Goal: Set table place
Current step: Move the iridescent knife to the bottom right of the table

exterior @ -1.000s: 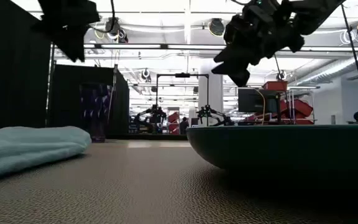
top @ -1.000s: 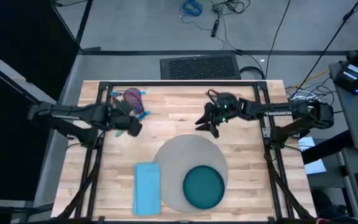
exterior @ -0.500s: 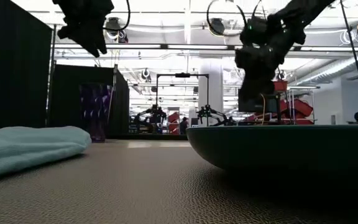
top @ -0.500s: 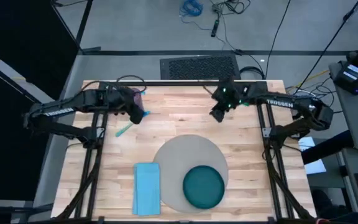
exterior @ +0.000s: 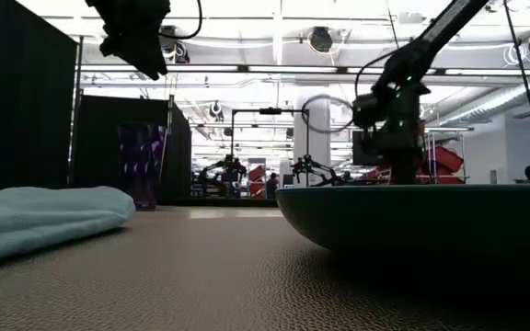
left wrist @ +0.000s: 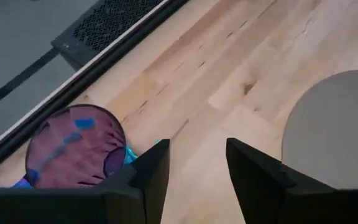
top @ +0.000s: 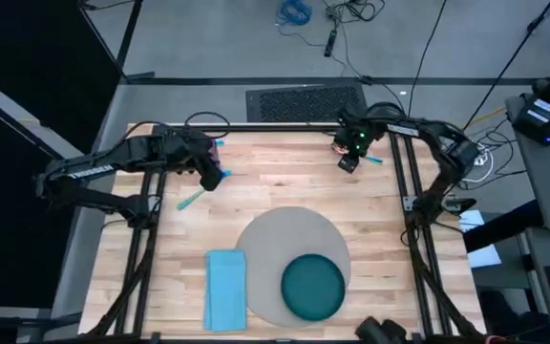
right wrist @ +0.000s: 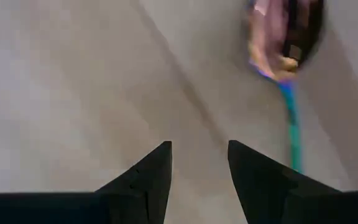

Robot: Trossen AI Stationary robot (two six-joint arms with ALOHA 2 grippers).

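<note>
High view: light-wood tabletop (top: pixel 275 182), with round grey placemat (top: pixel 292 263) at near centre, well apart from both arms. Dark teal plate (top: pixel 312 287) on placemat's near part; light blue napkin (top: pixel 225 289) just beside placemat. Left gripper (top: pixel 208 174) at far left, fingers (left wrist: pixel 148 177) parted and empty above purple cup (left wrist: pixel 73 146). Right gripper (top: pixel 349 161) at far right, fingers parted, empty, near teal-handled utensil (right wrist: pixel 294 124). Best lowered squarely over one piece before closing. Utensil type blurred; cup contents unclear.

One placemat (top: pixel 289 260); one plate (top: pixel 312 288); one napkin (top: pixel 225 289); perhaps three teal utensils (top: pixel 190 199).
</note>
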